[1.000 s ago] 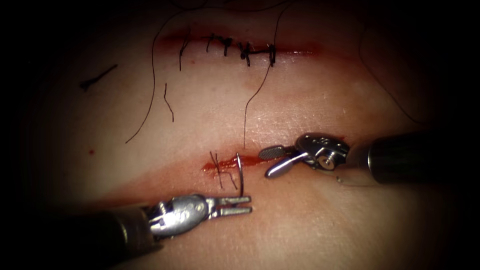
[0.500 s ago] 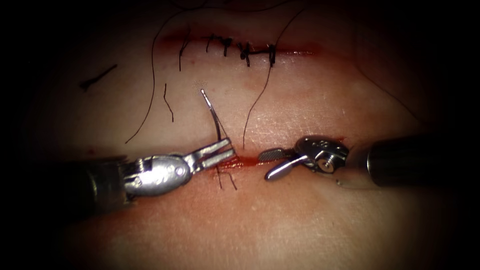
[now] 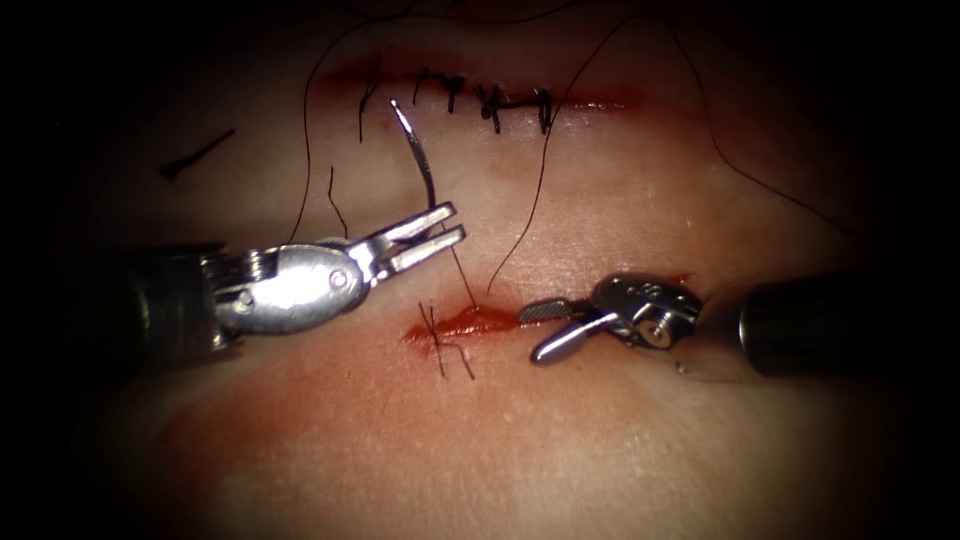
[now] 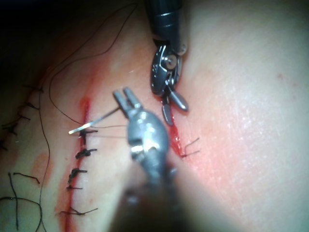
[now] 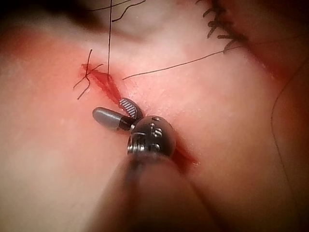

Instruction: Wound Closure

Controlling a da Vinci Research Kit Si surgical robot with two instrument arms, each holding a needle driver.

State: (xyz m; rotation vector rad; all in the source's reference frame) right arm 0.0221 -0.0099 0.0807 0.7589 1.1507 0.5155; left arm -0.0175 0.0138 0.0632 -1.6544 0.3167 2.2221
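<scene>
My left tool [image 3: 440,228] is shut on the curved needle [image 3: 420,160] near its pointed end. The needle is free of the tissue and stands above the left part of the open cut [image 3: 470,322], thread end up. Thread [image 3: 462,278] runs from the needle down into the cut. My right tool [image 3: 545,325] lies at the right part of the cut with its jaws open, holding nothing. In the left wrist view the left tool [image 4: 126,99] holds the needle [image 4: 94,123], with the right tool [image 4: 169,104] beyond it. The right wrist view has the right tool [image 5: 115,112] beside the cut [image 5: 104,82].
A tied stitch with short tails [image 3: 440,345] sits at the cut's left end. A second cut, sutured shut [image 3: 480,98], lies farther back. Long loose thread [image 3: 520,210] loops over the tissue between them. Red fluid wets the open cut.
The left tool has drawn the needle out of the tissue at the cut and lifted it up and back, pulling thread through. The right tool has stayed in place.
</scene>
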